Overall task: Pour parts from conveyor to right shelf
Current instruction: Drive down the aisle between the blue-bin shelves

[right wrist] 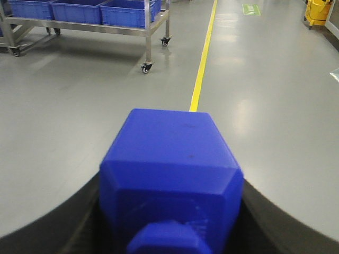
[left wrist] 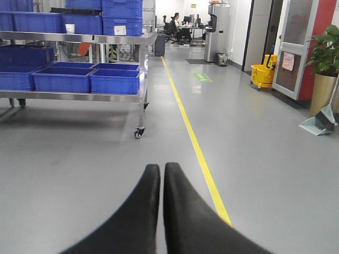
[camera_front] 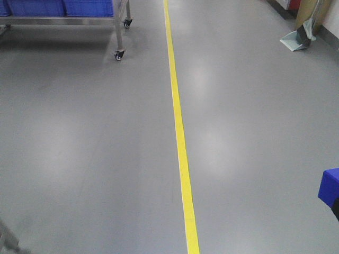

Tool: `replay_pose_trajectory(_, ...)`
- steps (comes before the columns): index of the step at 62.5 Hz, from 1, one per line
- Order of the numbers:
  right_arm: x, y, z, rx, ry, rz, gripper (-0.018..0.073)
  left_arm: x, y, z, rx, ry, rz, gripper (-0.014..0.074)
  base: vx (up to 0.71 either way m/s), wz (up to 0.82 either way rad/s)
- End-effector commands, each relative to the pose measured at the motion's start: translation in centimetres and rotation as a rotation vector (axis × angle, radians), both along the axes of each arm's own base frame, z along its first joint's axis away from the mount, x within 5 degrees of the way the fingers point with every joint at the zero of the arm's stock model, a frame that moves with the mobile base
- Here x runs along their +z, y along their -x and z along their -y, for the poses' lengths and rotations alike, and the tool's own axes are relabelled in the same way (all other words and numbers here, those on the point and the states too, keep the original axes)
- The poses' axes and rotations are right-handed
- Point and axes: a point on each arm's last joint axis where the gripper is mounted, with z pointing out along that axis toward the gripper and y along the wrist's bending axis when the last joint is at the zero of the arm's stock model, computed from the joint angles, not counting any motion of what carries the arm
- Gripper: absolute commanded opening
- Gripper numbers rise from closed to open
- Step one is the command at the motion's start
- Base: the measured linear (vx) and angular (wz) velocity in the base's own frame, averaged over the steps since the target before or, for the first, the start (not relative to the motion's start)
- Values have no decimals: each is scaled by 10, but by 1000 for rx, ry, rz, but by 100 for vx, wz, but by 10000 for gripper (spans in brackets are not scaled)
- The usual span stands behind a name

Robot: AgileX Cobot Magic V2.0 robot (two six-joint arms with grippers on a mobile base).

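Blue container seemingly clasped within right hand, jutting forward; left hand clenched

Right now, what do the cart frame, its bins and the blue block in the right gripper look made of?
Cart frame: likely stainless steel, brushed; silvery with soft reflections.
Bins: moulded plastic, uniform blue, rimmed edges, slight sheen.
Blue block: probably plastic too, matte, faceted with bevelled corners; can't confirm.

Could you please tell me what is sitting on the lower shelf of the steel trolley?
Several blue bins sit side by side on the lower shelf of the steel trolley. Their walls hide whatever is inside.
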Motion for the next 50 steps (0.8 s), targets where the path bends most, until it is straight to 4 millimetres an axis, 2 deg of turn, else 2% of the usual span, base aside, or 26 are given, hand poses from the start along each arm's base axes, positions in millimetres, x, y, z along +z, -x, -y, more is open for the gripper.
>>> replay_pose_trajectory(1,14,-2,1,-17,-14,86,-6,-3,0,0,-5,6,59,-6,81,-8)
replay_pose_trajectory(50,14,-2,1,-17,-14,86,-6,-3,0,0,-5,6,59,-6,80,7)
